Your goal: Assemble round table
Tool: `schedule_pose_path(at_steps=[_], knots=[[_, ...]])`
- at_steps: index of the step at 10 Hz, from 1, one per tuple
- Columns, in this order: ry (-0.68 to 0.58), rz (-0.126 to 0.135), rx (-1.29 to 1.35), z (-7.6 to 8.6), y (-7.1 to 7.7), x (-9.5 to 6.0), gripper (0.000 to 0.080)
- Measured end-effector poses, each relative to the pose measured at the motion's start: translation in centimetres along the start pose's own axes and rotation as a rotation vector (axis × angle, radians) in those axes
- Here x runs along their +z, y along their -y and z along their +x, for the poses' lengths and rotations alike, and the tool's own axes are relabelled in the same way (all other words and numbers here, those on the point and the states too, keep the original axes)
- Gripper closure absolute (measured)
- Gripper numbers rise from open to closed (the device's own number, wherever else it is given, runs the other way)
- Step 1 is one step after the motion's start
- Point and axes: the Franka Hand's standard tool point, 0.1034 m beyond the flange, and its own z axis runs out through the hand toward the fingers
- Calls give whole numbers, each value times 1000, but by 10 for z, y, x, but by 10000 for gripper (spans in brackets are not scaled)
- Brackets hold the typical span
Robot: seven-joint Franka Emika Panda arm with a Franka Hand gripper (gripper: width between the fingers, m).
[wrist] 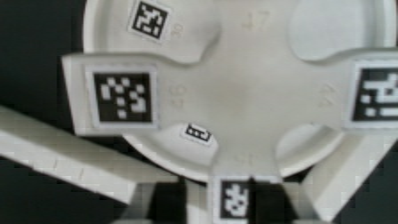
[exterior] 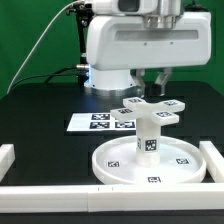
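Note:
The round disc (exterior: 110, 165) lies rim-up near the table's front. The short cylinder leg (exterior: 148, 138) stands upright at its centre. The cross-shaped foot piece (exterior: 150, 108) sits on top of the leg. My gripper (exterior: 157, 88) comes down from above at the near-right arm of the cross. In the wrist view the foot piece (wrist: 249, 90) fills the frame over the disc (wrist: 160, 140). One tagged arm of the cross shows between my dark fingers (wrist: 167, 205), and my gripper (wrist: 231, 205) is nearly shut but not holding it. The leg is hidden there.
The marker board (exterior: 95, 122) lies on the black table behind the disc, at the exterior view's left. White border walls run along the front (exterior: 100, 195), the left (exterior: 8, 155) and the right (exterior: 216, 160); two show in the wrist view (wrist: 71, 150). The robot base (exterior: 110, 70) stands at the back.

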Motion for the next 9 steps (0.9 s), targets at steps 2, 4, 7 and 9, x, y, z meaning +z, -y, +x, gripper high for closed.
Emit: schedule_pose_path(at_steps=[2, 4, 7, 9], knots=[[5, -2, -153, -3, -2, 2, 396], [6, -2, -198, -4, -3, 3, 173], [10, 15, 216, -15, 9, 6, 154], [-7, 72, 348, -19, -2, 7, 150]])
